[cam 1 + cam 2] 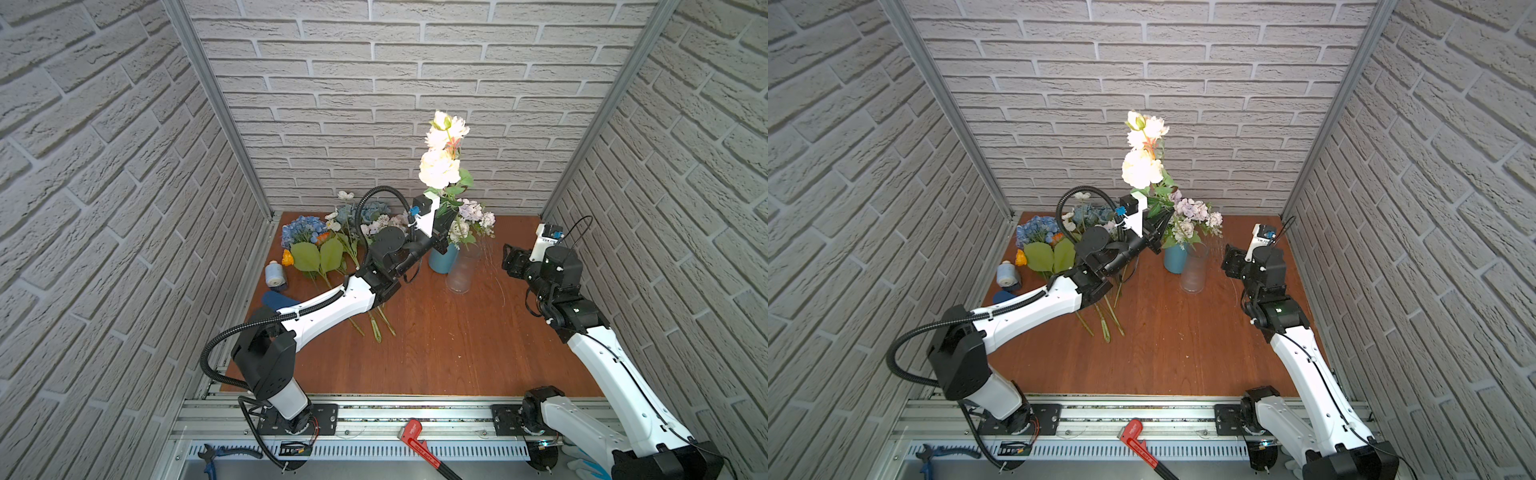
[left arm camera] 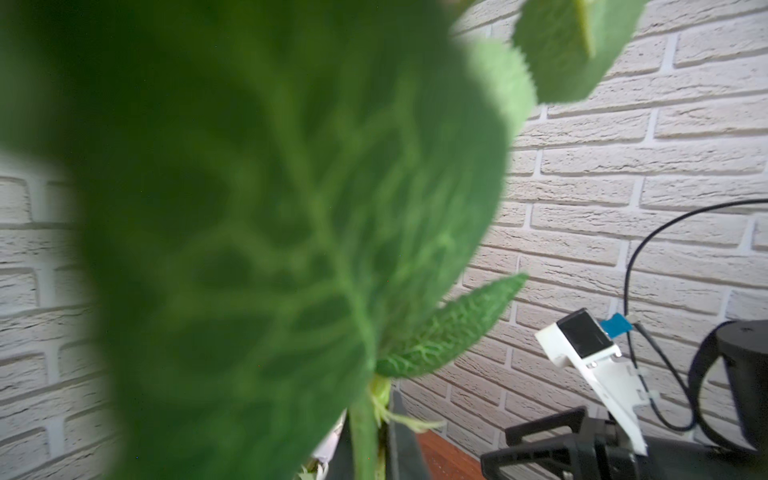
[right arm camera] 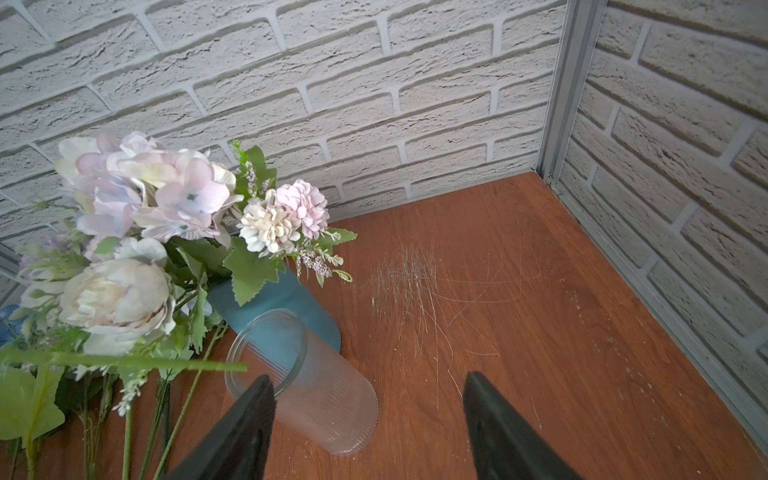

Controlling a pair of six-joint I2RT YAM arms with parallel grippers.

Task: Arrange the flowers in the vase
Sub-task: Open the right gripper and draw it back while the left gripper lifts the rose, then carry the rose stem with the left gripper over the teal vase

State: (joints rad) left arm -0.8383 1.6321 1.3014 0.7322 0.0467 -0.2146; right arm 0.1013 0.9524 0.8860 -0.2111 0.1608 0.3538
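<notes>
My left gripper is shut on the green stem of a tall cream-peach flower. It holds the flower upright above the blue vase. Lilac-white flowers stand in that vase. An empty clear ribbed glass vase stands right in front of it. A big leaf fills the left wrist view. My right gripper is open beside the glass vase, holding nothing. More flowers lie piled at the back left.
Loose stems trail from the pile toward the table's middle, under my left arm. A pale blue spool and a dark blue piece sit at the left edge. Brick walls close three sides. A red wrench and blue pliers lie on the front rail.
</notes>
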